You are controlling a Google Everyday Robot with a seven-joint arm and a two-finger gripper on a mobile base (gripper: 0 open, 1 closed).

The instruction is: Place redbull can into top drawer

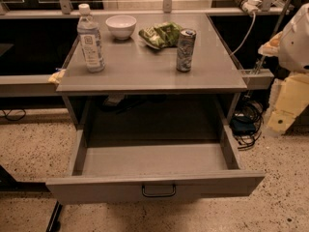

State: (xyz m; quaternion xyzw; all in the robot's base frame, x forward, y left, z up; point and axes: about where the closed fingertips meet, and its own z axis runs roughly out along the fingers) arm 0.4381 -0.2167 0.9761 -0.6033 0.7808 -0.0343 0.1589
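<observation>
The redbull can [185, 50] stands upright on the right half of the grey table top [145, 74], in front of a green snack bag. The top drawer [154, 161] is pulled wide open below the table; its inside is bare, and its front panel with the dark loop handle [158, 191] faces me. My gripper [285, 108] hangs at the right edge of the view, beside the table and well to the right of the can, below the white arm [295, 37]. It holds nothing that I can see.
A clear water bottle [91, 40] with a white cap stands at the table's left. A white bowl [120, 26] and a green snack bag [161, 34] sit at the back. Cables [244, 124] lie on the floor to the right of the drawer. A rail runs behind the table.
</observation>
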